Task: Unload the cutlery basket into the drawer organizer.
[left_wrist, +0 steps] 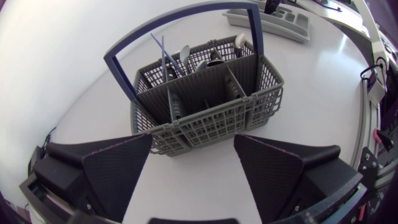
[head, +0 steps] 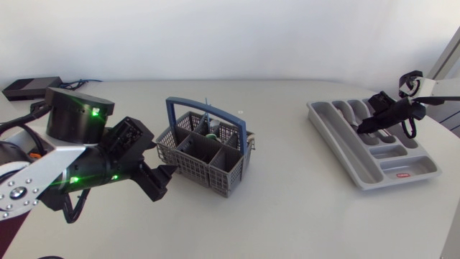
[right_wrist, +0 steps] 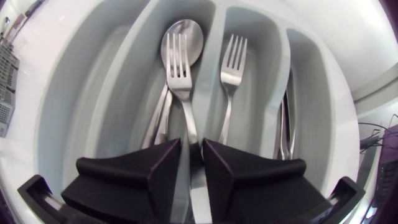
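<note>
Basket (head: 205, 147) sits mid-table from overhead, organizer (head: 370, 144) off to the right. Left wrist cam: left gripper (left_wrist: 193, 165) gapes wide just short of the basket, with cutlery inside. Right wrist cam: right gripper (right_wrist: 191, 165) is pinched narrow on a fork (right_wrist: 180, 74) lying over a spoon (right_wrist: 186, 34). Letting go here probably mis-sorts it.

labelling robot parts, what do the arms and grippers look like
Left arm: silver-grey link, bulky black joints with green lights, black cables. Right arm: white link, black wrist, looped black cable. Left gripper and right gripper: matte black, two broad wedge fingers.
</note>
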